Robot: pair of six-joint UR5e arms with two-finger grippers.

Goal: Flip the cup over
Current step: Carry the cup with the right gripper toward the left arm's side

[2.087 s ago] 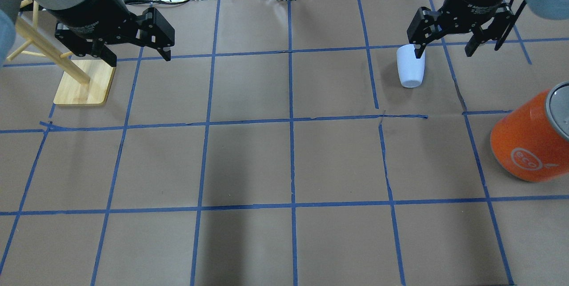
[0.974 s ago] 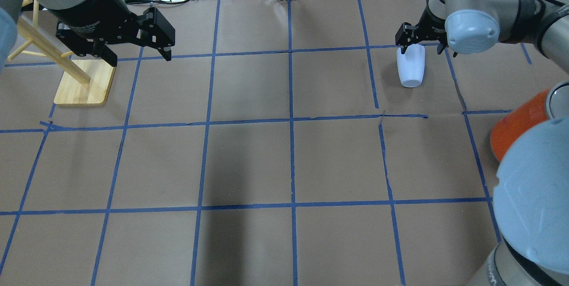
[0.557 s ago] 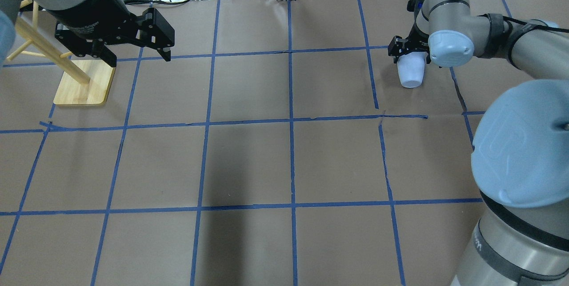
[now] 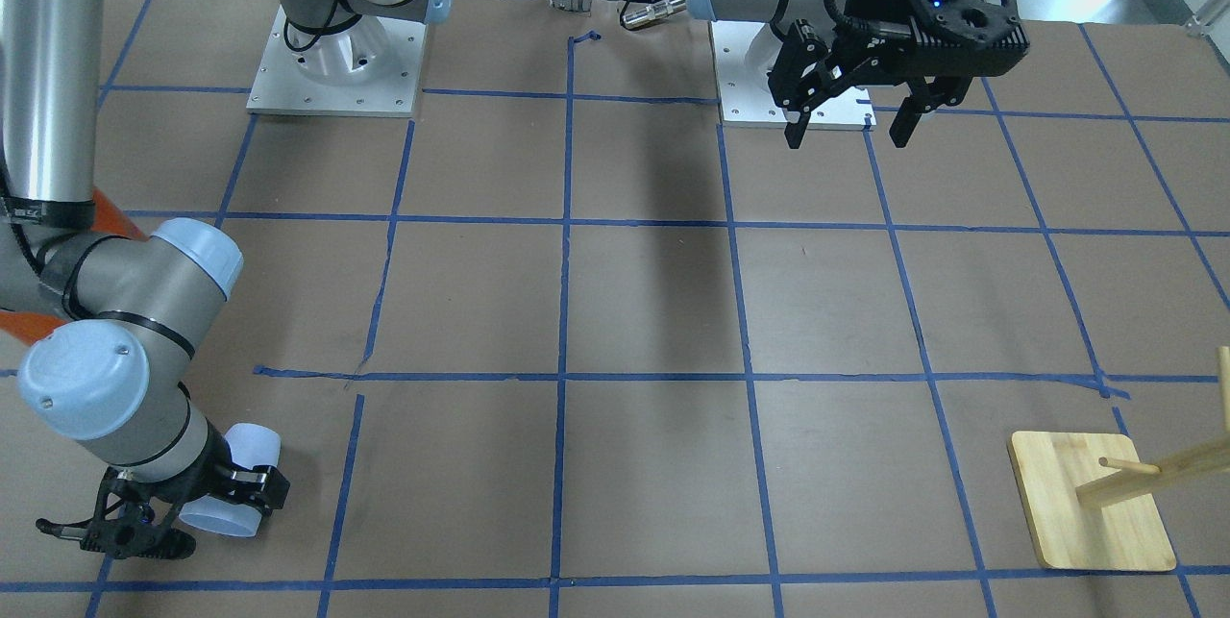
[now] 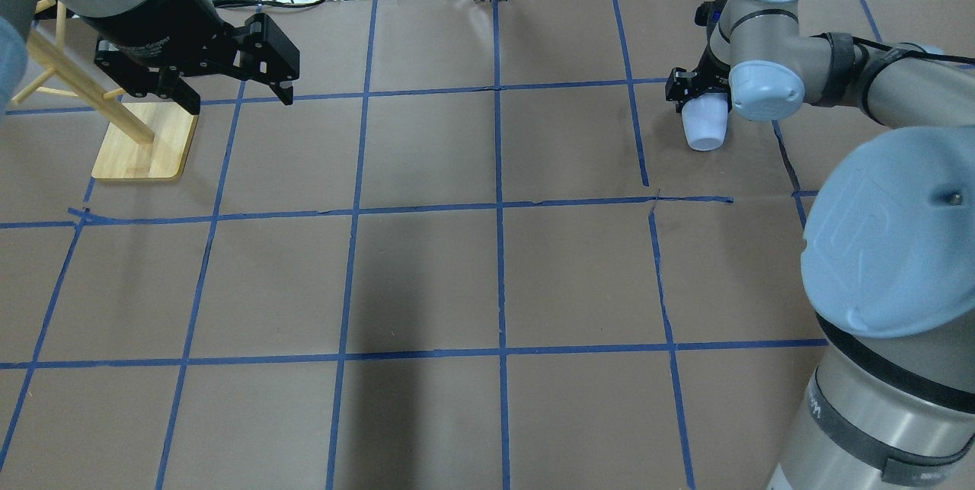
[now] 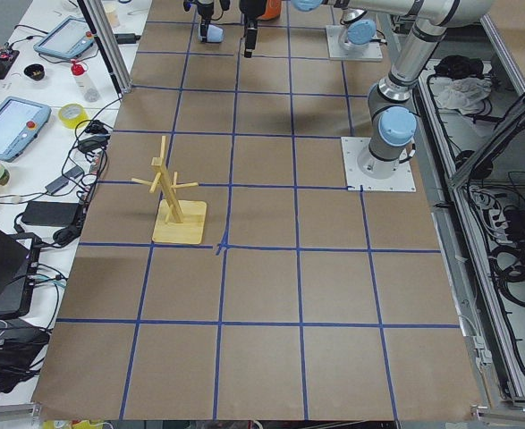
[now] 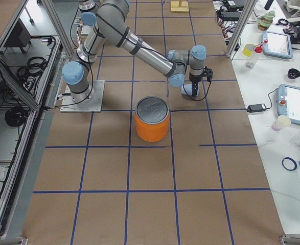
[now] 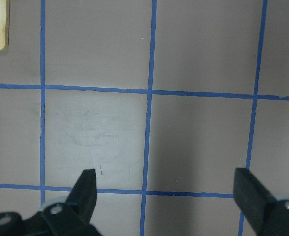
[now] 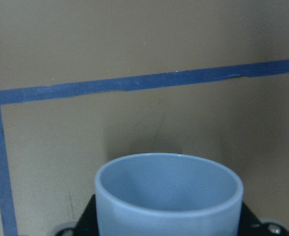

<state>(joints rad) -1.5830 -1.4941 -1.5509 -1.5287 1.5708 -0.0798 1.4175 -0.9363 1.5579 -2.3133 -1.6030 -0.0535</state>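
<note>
The pale lavender-blue cup [image 5: 705,126] lies tilted on the brown paper at the far right, its wider end away from the robot. My right gripper [image 5: 695,94] points down and is still wide open, just starting to close around the cup. In the front-facing view the cup [image 4: 235,493] sits between the black fingers [image 4: 264,486]. The right wrist view looks over the cup's open blue mouth [image 9: 169,191]. My left gripper [image 5: 238,97] is open and empty, above the table at the far left, and shows the same way in the front-facing view [image 4: 846,139] and the left wrist view [image 8: 165,177].
A large orange can [image 7: 152,120] with a silver top stands near the right arm, hidden by that arm in the overhead view. A wooden peg stand [image 5: 145,143] is under the left arm. Cables and tape rolls lie beyond the table's far edge.
The right arm has swung round and dropped low, and its gripper is just starting to close around the cup. The arm now hides the orange can. The left arm has not moved.
</note>
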